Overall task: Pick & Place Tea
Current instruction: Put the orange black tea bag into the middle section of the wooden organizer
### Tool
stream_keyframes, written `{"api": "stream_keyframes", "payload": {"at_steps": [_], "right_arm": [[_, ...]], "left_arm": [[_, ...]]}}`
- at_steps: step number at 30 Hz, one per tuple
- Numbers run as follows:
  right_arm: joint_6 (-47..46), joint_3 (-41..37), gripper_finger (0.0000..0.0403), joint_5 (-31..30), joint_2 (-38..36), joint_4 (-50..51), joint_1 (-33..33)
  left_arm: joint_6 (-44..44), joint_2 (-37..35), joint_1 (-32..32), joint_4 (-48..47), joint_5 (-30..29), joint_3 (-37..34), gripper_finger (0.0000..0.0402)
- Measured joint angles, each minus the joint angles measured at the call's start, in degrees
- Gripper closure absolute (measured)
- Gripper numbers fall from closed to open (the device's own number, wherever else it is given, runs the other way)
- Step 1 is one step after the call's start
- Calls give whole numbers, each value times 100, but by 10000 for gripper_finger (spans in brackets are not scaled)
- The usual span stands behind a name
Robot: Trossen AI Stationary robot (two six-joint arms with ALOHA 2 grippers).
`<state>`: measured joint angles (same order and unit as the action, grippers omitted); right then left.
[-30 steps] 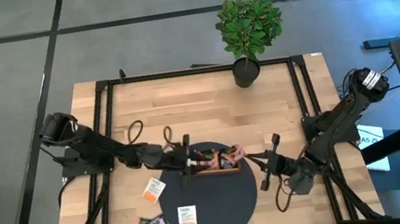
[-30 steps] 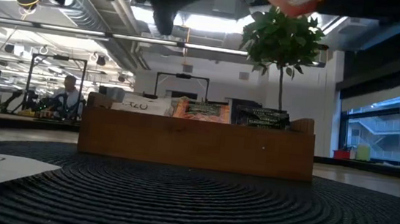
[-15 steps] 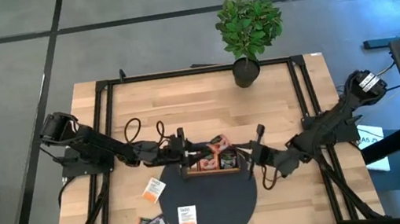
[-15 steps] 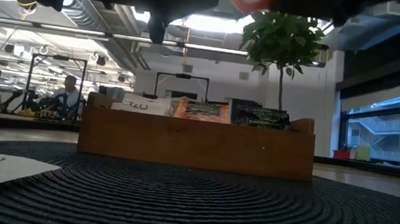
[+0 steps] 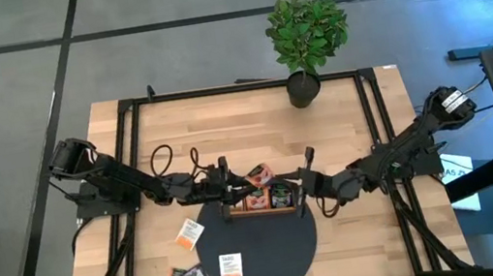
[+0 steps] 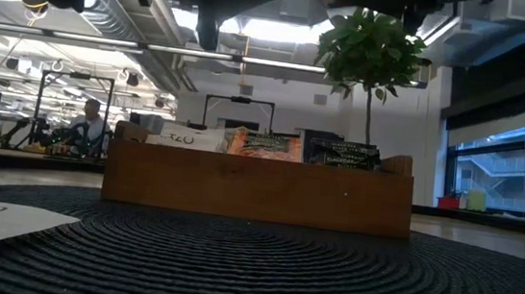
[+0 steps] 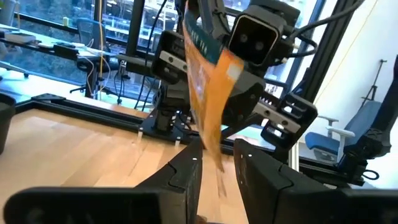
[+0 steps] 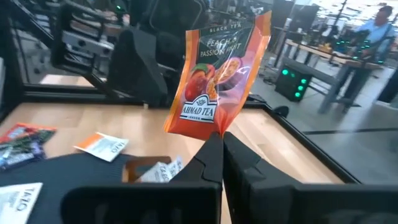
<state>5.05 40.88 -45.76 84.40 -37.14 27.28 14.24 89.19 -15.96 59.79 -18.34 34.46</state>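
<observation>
Over the counter (image 5: 342, 124), right end effector (image 8: 217, 144) clamps an upright sachet (image 8: 219, 78), tray (image 5: 259, 210) at its nine o'clock.

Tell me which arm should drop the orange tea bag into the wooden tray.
Left. The right gripper is shut on the tea bag and holds it up near the tray. The left gripper is open to take it.

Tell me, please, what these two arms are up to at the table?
They are sorting tea bags into a wooden tray on a dark round mat. The right claw is shut on an orange tea bag, holding it above the tray. The left claw hovers at the tray's other end, fingers parted. A few more tea bags lie loose on the table.
</observation>
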Motion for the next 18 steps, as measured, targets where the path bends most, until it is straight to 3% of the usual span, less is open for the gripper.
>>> {"api": "stream_keyframes", "payload": {"at_steps": [9,18], "right_arm": [[78,0,398,438,0,-261,-124],[2,0,398,703,0,-291,-157]], "left_arm": [[-430,0,1,512,-68,1,321],[-683,0,1,573,-305,2,389]]}}
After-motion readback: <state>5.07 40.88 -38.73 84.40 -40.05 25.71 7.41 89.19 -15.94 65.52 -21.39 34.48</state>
